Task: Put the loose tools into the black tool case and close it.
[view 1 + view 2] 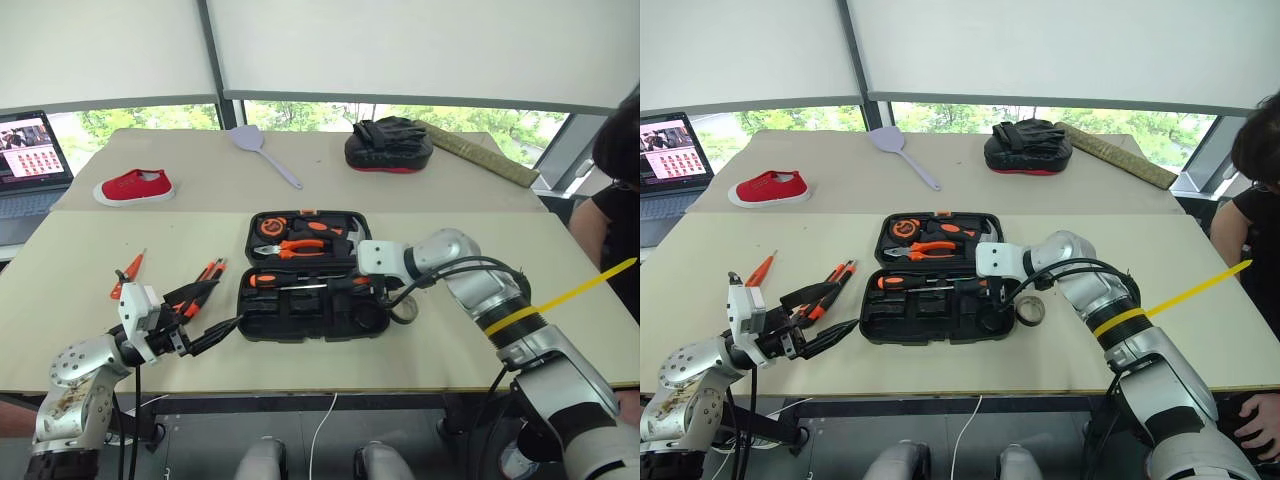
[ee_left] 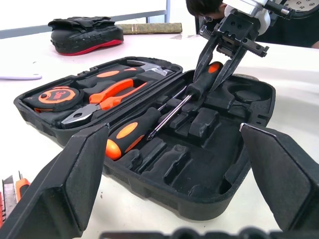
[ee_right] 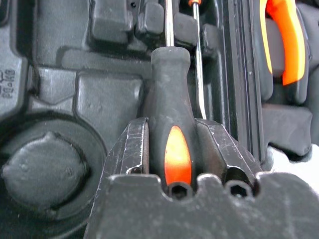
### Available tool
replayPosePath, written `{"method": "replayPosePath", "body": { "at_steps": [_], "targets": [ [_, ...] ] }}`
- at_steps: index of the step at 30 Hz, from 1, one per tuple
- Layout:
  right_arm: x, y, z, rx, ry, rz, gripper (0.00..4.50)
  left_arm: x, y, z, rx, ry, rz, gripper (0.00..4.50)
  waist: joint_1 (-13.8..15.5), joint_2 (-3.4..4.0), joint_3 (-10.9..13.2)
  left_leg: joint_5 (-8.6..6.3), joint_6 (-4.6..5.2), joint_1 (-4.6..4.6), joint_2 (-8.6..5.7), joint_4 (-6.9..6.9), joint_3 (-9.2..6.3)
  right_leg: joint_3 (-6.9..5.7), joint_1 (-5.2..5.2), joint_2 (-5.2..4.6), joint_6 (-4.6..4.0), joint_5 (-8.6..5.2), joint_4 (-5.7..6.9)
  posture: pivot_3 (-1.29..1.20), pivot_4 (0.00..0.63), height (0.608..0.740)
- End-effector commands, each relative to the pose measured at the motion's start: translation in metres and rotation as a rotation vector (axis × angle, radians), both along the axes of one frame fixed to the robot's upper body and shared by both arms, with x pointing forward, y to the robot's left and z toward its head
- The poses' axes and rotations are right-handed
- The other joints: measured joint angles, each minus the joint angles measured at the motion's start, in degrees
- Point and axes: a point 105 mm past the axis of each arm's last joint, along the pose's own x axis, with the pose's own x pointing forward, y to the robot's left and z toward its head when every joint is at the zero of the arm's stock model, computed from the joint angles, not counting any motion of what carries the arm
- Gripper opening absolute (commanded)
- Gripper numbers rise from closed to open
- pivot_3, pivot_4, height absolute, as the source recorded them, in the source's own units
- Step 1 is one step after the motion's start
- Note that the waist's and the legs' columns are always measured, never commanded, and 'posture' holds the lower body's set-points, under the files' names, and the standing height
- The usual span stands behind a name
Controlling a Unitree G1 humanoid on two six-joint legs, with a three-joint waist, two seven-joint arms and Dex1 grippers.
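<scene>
The black tool case (image 1: 300,322) lies open in the middle of the near table, with pliers and a tape measure in its far half. My right gripper (image 3: 172,124) is shut on the black-and-orange handle of a screwdriver (image 2: 199,87), which lies in a slot of the case's near half. A second screwdriver (image 2: 132,132) rests in the slot beside it. My left gripper (image 1: 213,312) stands open just left of the case's front corner, nothing between its fingers. Loose tools (image 1: 203,280) lie left of the case, one orange screwdriver (image 1: 128,273) farther left. The tape ring (image 1: 1030,311) sits by the case's right end.
On the far table lie a lilac spatula (image 1: 262,148), a red shoe (image 1: 133,187), a black-and-red mitt (image 1: 388,145) and a brown roll (image 1: 480,152). A laptop (image 1: 30,160) stands at the far left. A person (image 1: 615,170) is at the right edge.
</scene>
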Motion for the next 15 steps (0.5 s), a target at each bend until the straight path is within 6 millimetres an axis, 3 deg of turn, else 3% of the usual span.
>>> {"method": "replayPosePath", "body": {
  "at_steps": [1, 4, 9, 12, 15],
  "targets": [
    [0.005, -0.002, 0.016, 0.033, -0.104, 0.027, 2.62, 0.000, -0.002, 0.011, 0.009, -0.060, -0.005, 4.50, 0.07, 0.00, 0.00, 0.00, 0.00, 0.00, 0.00, 0.00, 0.00, 0.00, 0.01, 0.00, 0.00, 0.00, -0.01, 0.00, 0.150, 0.740],
    [-0.004, 0.007, 0.042, 0.120, -0.125, 0.125, 3.62, 0.000, -0.002, 0.011, 0.009, -0.061, -0.003, 4.50, -0.09, 0.00, 0.00, 0.00, 0.00, -0.01, -0.01, 0.00, 0.01, 0.00, -0.01, 0.00, 0.01, 0.00, -0.02, 0.00, 0.150, 0.740],
    [-0.003, 0.017, 0.079, 0.318, -0.046, 0.119, 3.62, 0.001, 0.000, 0.011, 0.012, -0.059, 0.001, 4.50, -0.67, -0.01, 0.01, 0.00, 0.00, 0.00, 0.04, -0.01, 0.00, 0.02, -0.02, 0.04, 0.00, 0.00, 0.02, 0.00, 0.150, 0.740],
    [0.000, 0.028, 0.076, 0.399, 0.000, 0.089, 2.88, 0.003, -0.001, 0.010, 0.012, -0.059, 0.002, 4.50, -0.88, -0.02, 0.00, 0.01, -0.01, 0.04, 0.09, -0.01, 0.00, 0.01, 0.00, 0.09, -0.03, 0.01, 0.05, 0.00, 0.150, 0.740],
    [0.003, 0.036, 0.051, 0.407, 0.046, 0.058, 1.82, 0.004, -0.003, 0.009, 0.012, -0.061, 0.002, 4.50, -0.87, -0.02, 0.00, 0.00, -0.01, 0.08, 0.10, -0.01, 0.00, 0.01, 0.03, 0.10, -0.05, 0.00, 0.05, 0.00, 0.150, 0.740]
  ]
}}
